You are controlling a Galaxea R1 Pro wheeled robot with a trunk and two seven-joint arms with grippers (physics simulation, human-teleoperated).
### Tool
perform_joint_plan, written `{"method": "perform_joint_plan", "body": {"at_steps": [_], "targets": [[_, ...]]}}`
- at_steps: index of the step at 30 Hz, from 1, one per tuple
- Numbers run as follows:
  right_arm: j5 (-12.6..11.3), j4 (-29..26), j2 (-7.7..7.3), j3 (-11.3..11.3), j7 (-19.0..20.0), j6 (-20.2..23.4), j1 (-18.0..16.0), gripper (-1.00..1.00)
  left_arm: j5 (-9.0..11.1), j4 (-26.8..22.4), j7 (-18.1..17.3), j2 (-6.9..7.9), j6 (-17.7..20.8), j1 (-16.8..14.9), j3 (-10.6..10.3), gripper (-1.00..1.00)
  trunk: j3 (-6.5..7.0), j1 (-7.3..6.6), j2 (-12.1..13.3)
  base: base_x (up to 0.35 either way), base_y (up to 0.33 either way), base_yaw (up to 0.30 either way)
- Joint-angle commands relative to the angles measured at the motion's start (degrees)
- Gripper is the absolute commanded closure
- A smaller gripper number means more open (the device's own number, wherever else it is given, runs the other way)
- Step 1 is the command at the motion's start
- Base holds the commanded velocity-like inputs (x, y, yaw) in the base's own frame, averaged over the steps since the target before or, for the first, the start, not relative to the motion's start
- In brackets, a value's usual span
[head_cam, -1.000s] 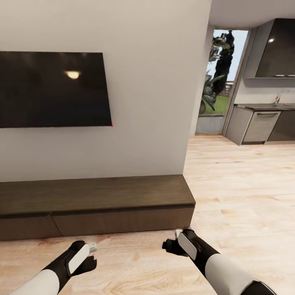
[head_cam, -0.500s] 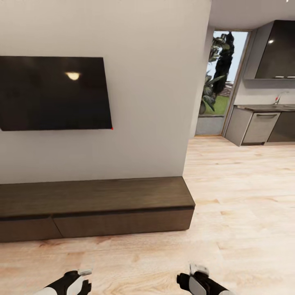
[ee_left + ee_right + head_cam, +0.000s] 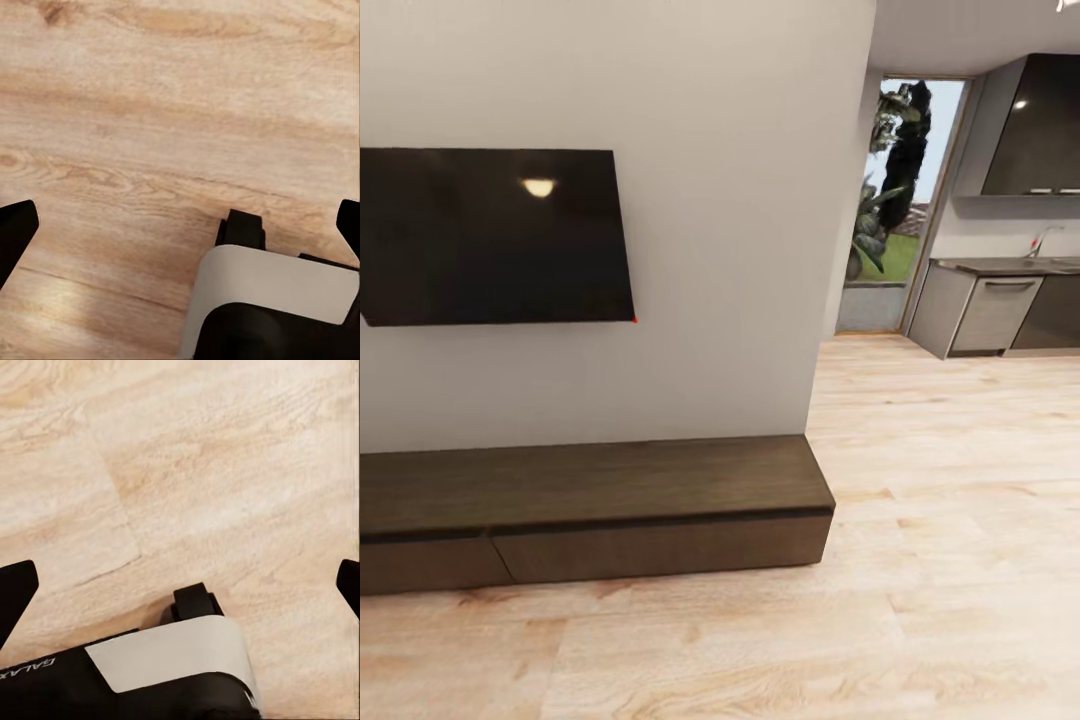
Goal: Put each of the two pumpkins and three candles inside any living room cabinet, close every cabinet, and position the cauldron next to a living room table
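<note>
Arms dropped out of head view; both jaws wide over floor (image 3: 150, 112); cabinet (image 3: 590, 510) shut below TV (image 3: 495, 237).

Both arms have dropped below the head view's lower edge as the camera tilted up slightly.

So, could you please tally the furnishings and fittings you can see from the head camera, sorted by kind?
Dark brown cabinet: 1, both visible drawer fronts shut
Wall-mounted black screen: 1
Grey kitchen base units: 1 run
Dark upper kitchen cupboard: 1
Glazed doorway with plants outside: 1
Total: 5
</note>
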Motion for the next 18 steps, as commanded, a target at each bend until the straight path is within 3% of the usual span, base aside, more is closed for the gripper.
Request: {"method": "perform_joint_plan", "body": {"at_steps": [1, 6, 13, 18], "targets": [[-0.62, 0.50, 0.00, 0.51, -0.22, -0.83, 0.62, -1.00, 0.39, -0.22, 0.36, 0.04, -0.37, 0.58, -0.62, -1.00, 0.14, -0.23, 0.39, 0.000, 0.000, 0.000], [-1.26, 2.61, -0.07, 0.41, -0.45, -3.38, 2.65, -1.00, 0.44, -0.10, 0.36, 0.11, -2.30, 2.38, -0.88, -1.00, 0.32, -0.45, 0.79, 0.000, 0.000, 0.000], [-1.40, 3.38, -0.15, 0.21, -0.83, -4.20, 2.97, -1.00, 0.53, -0.03, 0.41, 0.16, -2.72, 3.69, -1.30, -1.00, 0.32, -0.45, 0.79, 0.000, 0.000, 0.000], [-0.91, 3.20, -1.17, 0.30, -0.87, -4.26, 2.99, -1.00, 0.86, -0.03, 0.52, 0.58, -2.73, 4.19, -1.26, -1.00, 0.32, -0.45, 0.79, 0.000, 0.000, 0.000]]}}
